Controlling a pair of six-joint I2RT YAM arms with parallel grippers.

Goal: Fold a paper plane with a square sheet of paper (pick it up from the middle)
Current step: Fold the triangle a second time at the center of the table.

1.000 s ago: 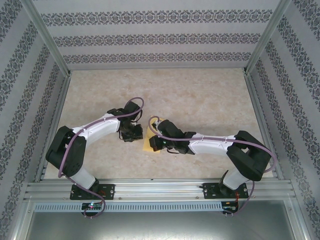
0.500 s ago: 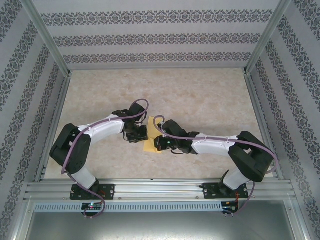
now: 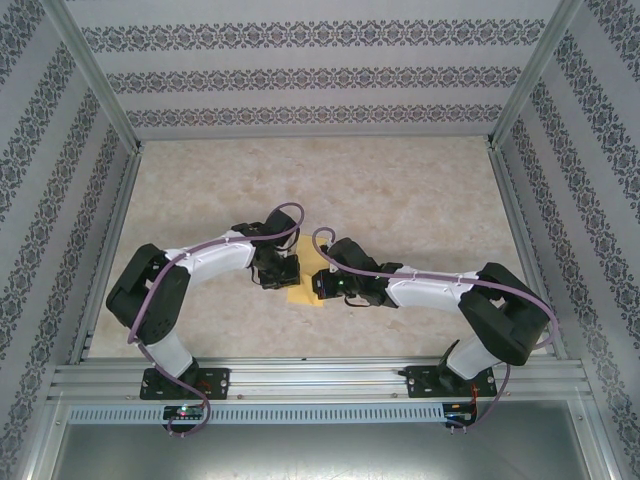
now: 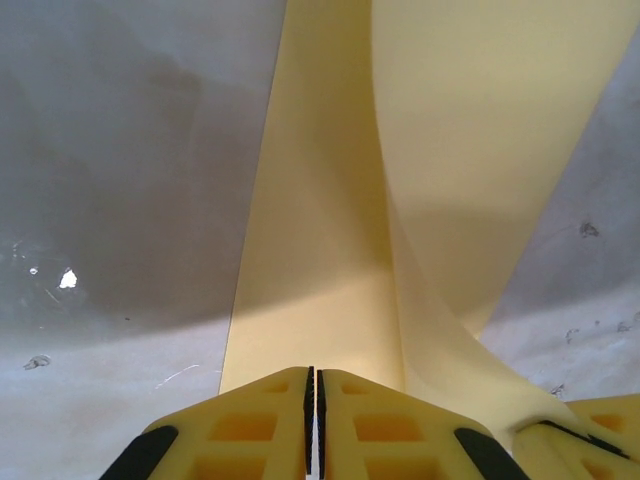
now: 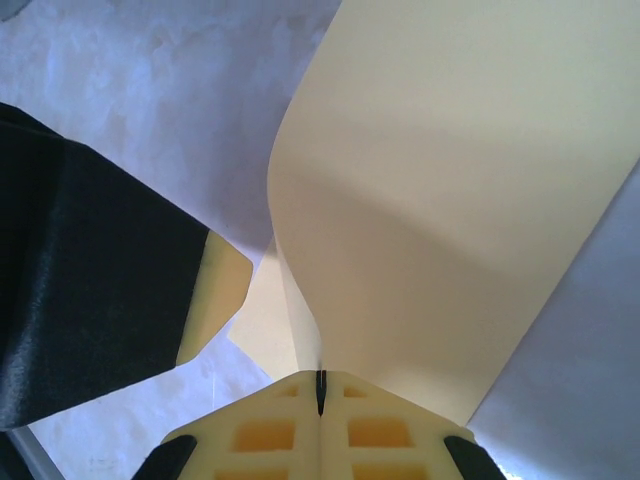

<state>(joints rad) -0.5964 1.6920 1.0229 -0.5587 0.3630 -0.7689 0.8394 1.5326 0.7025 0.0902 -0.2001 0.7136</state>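
The square sheet of paper (image 3: 303,293) lies mid-table, plain yellow, mostly covered by both wrists. My right gripper (image 3: 322,285) is shut on one edge of the sheet (image 5: 450,200), and that part curves up off the table as a raised flap (image 4: 480,130). My left gripper (image 3: 284,272) is shut, its tips (image 4: 314,372) low over the flat strip of the sheet (image 4: 310,250), just left of the raised flap. Whether it pinches any paper I cannot tell. The two grippers almost touch: the left gripper's finger (image 5: 215,285) sits beside the right gripper (image 5: 321,378).
The pale marbled tabletop (image 3: 400,190) stretches out around the arms. Patterned walls and metal frame rails (image 3: 100,260) close in the sides and back. The arm bases stand on the front rail (image 3: 320,375).
My left gripper has moved right, up to the sheet and close to the right gripper. The right gripper has shifted slightly with the paper, and a little more yellow shows from above.
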